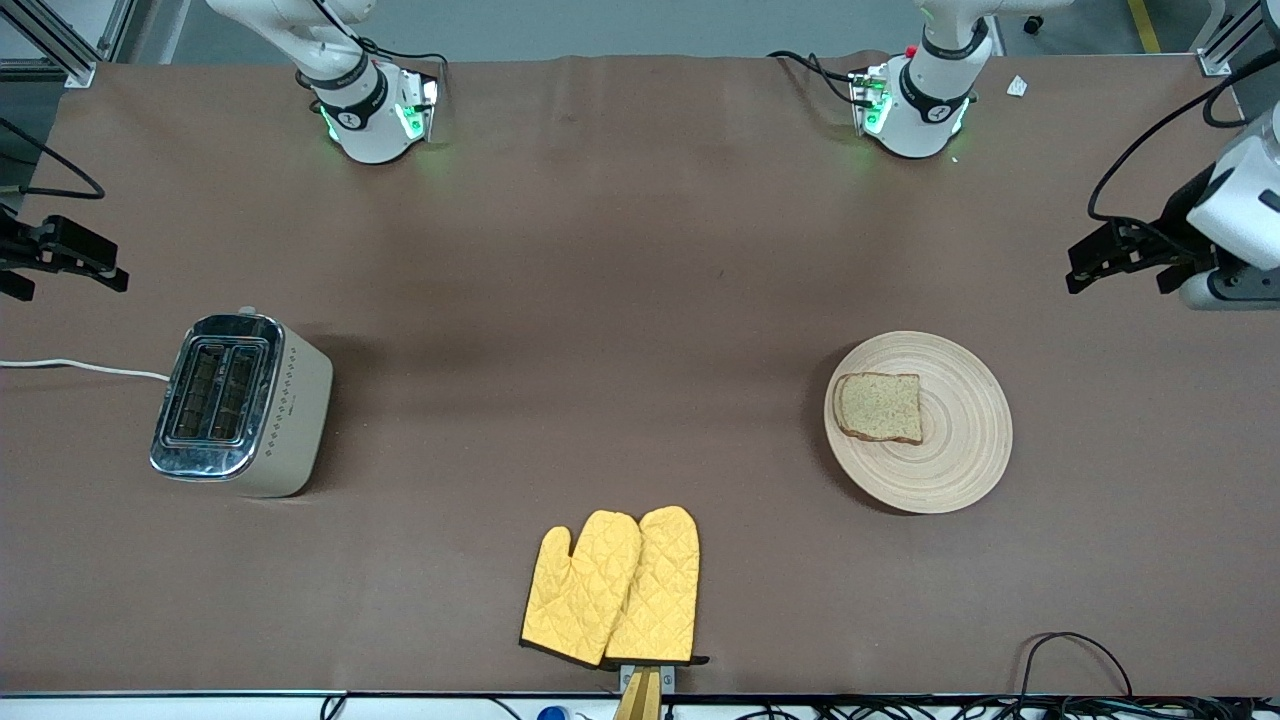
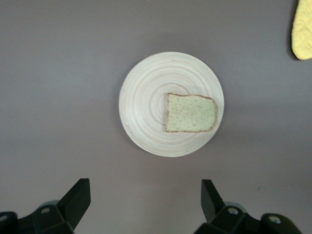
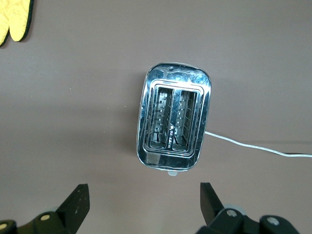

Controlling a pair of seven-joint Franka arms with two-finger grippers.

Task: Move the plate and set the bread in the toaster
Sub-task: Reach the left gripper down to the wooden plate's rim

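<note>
Starting nearest the front camera, we find a pair of yellow oven mitts [image 1: 612,588] lying flat at the table's edge, roughly midway between the two ends; they play no part in the job and sit clear of any straight line between bread and toaster.

Farther back, the plate [image 1: 960,455] rests toward the left arm's end of the table with the bread [image 1: 880,406] lying flat on it, off-centre toward the middle of the table. The toaster [image 1: 240,404] stands upright toward the right arm's end, well apart from the plate, its two slots facing up and empty, its white cord [image 1: 80,366] trailing off the table edge. We judge this spacing explains the task's order: the plate likely has to travel toward the toaster before the slice can be handed over.

Farther still, the left gripper [image 1: 1115,255] hovers near the plate's end of the table, fingers spread wide and holding nothing (its wrist view looks straight down on plate and bread). The right gripper [image 1: 60,262] hangs likewise at the toaster's end, jaws wide and empty. Nothing lies between either gripper and its target.
</note>
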